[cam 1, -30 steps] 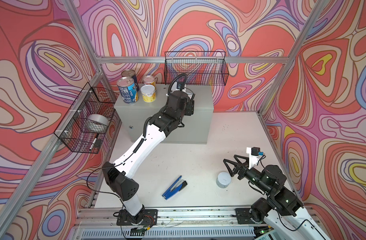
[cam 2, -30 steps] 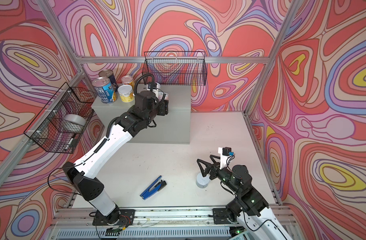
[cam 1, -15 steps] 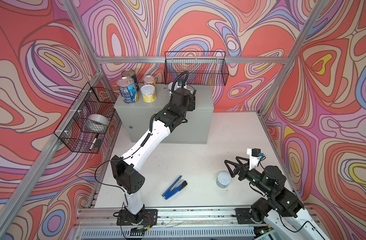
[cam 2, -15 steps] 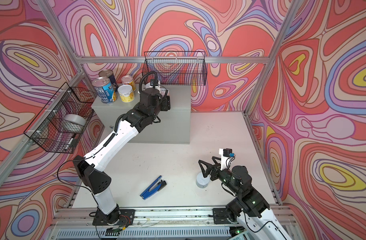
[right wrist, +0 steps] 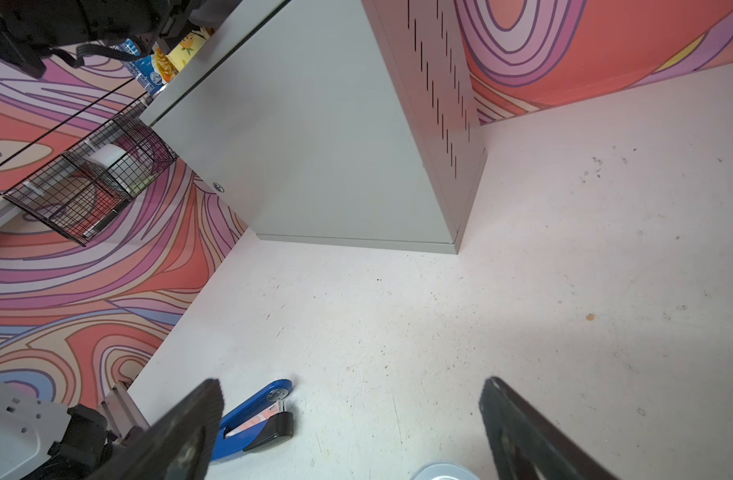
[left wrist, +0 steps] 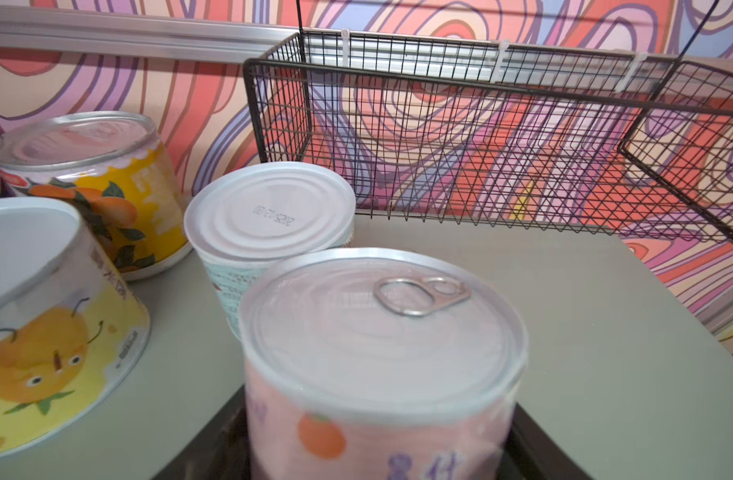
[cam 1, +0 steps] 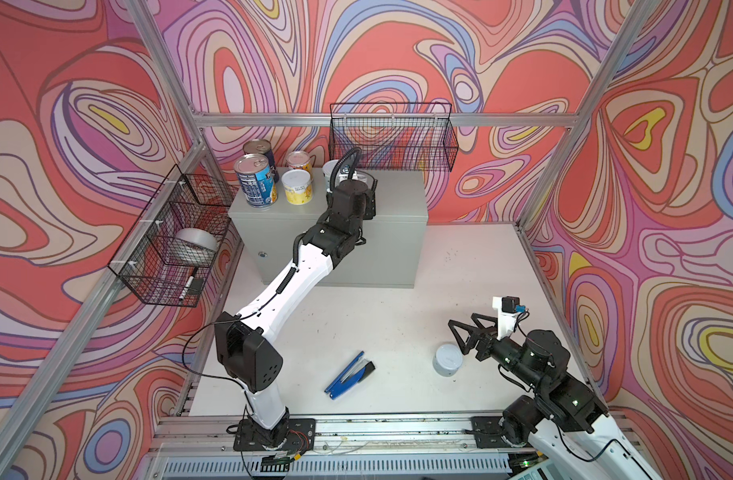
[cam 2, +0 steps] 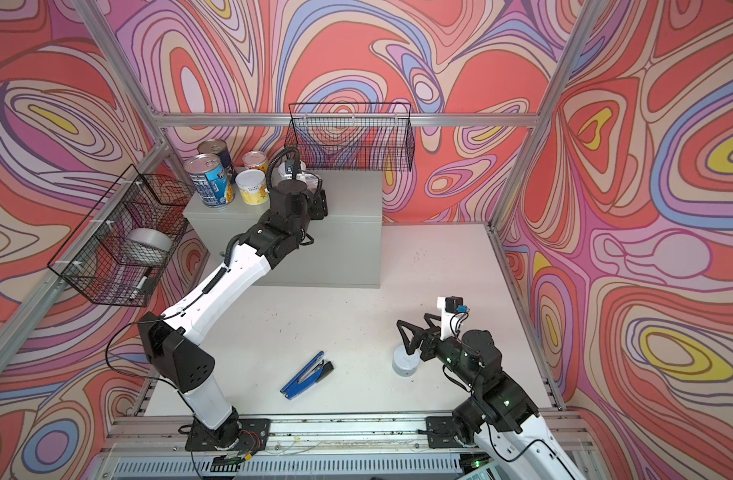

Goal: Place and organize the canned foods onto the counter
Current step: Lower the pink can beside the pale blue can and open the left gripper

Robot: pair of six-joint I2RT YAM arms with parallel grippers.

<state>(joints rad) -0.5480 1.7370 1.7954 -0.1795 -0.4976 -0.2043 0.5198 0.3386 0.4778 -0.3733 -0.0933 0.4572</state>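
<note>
On the grey counter (cam 1: 398, 199) stand two tall blue cans (cam 1: 254, 180), a small orange can (cam 1: 299, 160), a yellow-labelled can (cam 1: 297, 187) and a white-lidded teal can (cam 1: 330, 170). My left gripper (cam 1: 358, 185) reaches over the counter top, shut on a pink-labelled can (left wrist: 377, 365) with a pull ring, right in front of the teal can (left wrist: 269, 216). Whether the pink can rests on the counter (left wrist: 564, 332) is hidden. A grey-lidded can (cam 1: 447, 359) stands on the white table. My right gripper (cam 1: 464, 332) hovers open just beside and above it; its lid (right wrist: 444, 471) shows between the fingers.
A blue stapler (cam 1: 350, 374) lies on the table at front centre. A black wire basket (cam 1: 392, 137) hangs on the back wall above the counter. Another basket (cam 1: 173, 241) on the left wall holds a silver tape roll (cam 1: 194, 245).
My left arm has stretched further back over the counter, carrying the pink can toward the teal can. The right arm has hardly moved.
</note>
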